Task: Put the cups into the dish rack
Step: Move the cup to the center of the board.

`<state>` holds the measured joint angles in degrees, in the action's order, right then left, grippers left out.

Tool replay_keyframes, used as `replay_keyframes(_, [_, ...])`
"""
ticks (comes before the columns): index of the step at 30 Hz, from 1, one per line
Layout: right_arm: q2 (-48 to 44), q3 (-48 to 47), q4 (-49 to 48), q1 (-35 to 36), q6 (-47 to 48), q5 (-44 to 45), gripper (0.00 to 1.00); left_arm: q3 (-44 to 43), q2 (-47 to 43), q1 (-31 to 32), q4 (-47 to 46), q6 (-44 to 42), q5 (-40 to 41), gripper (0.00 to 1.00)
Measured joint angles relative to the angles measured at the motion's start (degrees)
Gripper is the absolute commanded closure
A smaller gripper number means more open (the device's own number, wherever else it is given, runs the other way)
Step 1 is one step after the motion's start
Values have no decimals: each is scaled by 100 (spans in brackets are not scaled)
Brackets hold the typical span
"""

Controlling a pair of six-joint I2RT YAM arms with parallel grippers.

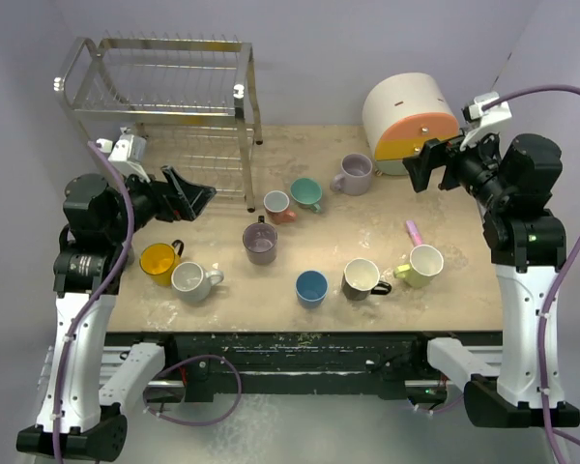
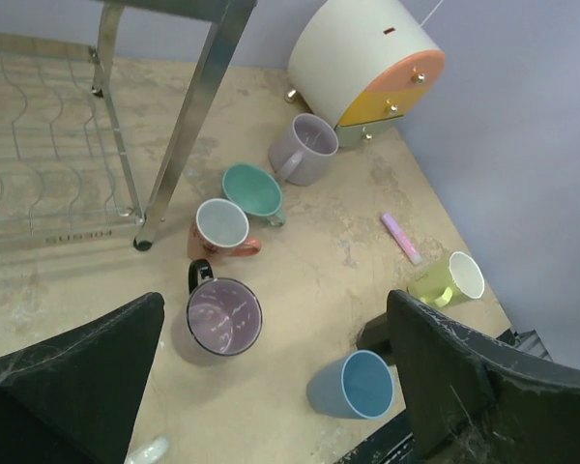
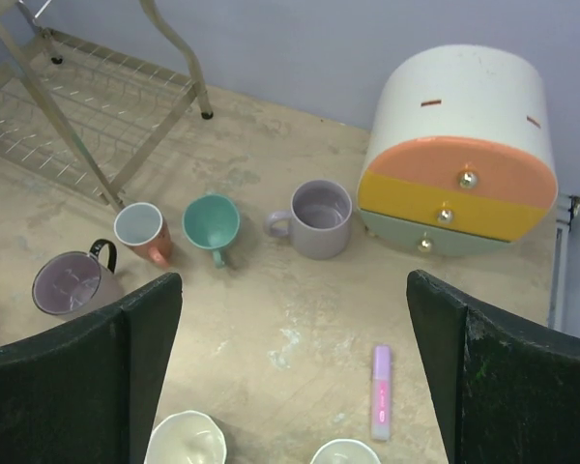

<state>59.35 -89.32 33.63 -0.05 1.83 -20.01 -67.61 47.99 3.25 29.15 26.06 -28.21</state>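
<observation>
Top external view, near edge of the table (image 1: 464,300) first: blue cup (image 1: 311,287) at centre, dark cup (image 1: 361,278) with a white inside just right of it, pale green cup (image 1: 423,265) a little further right, near the right arm. On the left of the same near band, white cup (image 1: 190,281) and yellow cup (image 1: 159,261) side by side, almost touching, close to the left arm. Further in, purple cup (image 1: 260,243) with a black handle alone mid-table, and pink stick (image 1: 413,232) lying flat to the right, near the pale green cup. Left claw (image 1: 195,193) raised above the table's left part, by the rack's lower tier, spread wide and gripping nothing; same wide gap in the left wrist view. Right claw (image 1: 422,166) aloft at the far right in front of the drawer box (image 1: 411,121), likewise gaping wide and empty. Beyond the purple cup, salmon cup (image 1: 277,204) and teal cup (image 1: 306,193) close together just right of the rack's front leg, lavender cup (image 1: 354,174) further right, near the drawer box. At the far left, dish rack (image 1: 164,106) of two wire tiers, with all nine cups out on the table beside it.
</observation>
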Motion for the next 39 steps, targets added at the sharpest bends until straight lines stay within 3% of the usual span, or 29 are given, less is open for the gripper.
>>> replay_keyframes(12, [-354, 546, -42, -2, -101, 37, 0, 645, -302, -293, 323, 487, -476, 1])
replay_keyframes(26, [-490, 1250, 68, -28, 1340, -1884, 0, 1390, -444, -330, 743, 1126, -695, 1])
replay_keyframes(34, [-584, 1958, -7, -35, 1812, -2612, 0, 1386, -407, -358, 1453, 1663, 190, 0])
replay_keyframes(39, [-575, 2184, -61, -35, 1947, -2822, 0, 1373, -380, -361, 1941, 2059, 925, 11])
